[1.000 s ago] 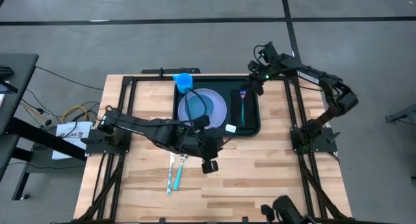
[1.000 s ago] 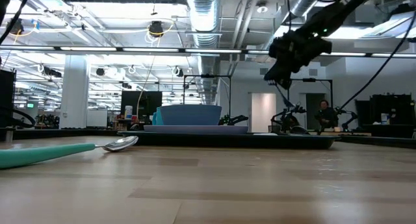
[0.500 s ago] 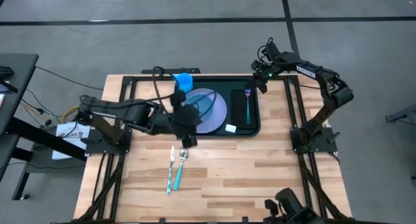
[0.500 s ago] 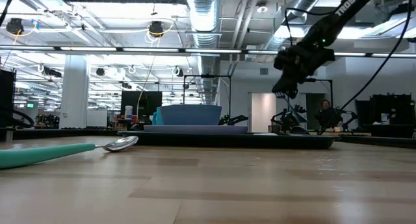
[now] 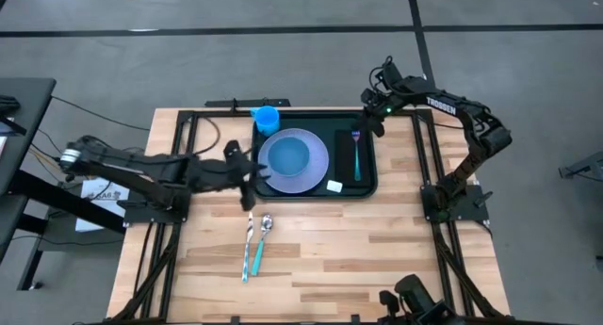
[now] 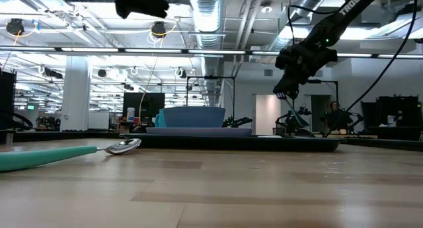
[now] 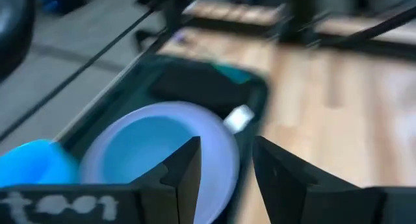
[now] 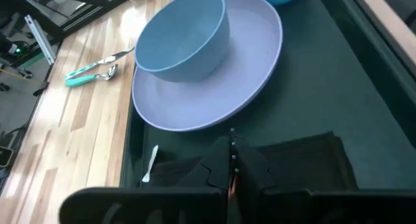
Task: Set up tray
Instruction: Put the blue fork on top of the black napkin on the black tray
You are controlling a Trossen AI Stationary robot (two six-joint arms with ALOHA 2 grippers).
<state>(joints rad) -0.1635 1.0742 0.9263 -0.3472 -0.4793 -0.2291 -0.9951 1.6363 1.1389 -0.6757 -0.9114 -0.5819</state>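
I see the bench [image 5: 377, 240] carrying the tray [image 5: 370, 188] at its far edge, midway along. On the tray sit a lavender plate [image 5: 318, 165] with a blue bowl [image 5: 286, 156], a blue cup [image 5: 266, 118] at its far left corner, and a black napkin [image 5: 347, 165]. A spoon [image 5: 263, 242] and knife [image 5: 249, 246] lie near the bench's middle. My left tool [image 5: 254, 170] hovers released at the tray's left edge; my right tool [image 5: 376, 125], clenched on a fork, hangs over the tray's far right corner

Dark green-black tray [image 5: 369, 186] beneath the black right end effector [image 5: 376, 125], lavender plate [image 5: 316, 161], pale blue bowl [image 5: 285, 155] on it, bright blue cup [image 5: 267, 118], black napkin [image 5: 348, 157], teal-handled fork [image 5: 357, 151], teal-handled spoon [image 5: 260, 244], light striped wood table [image 5: 377, 250]
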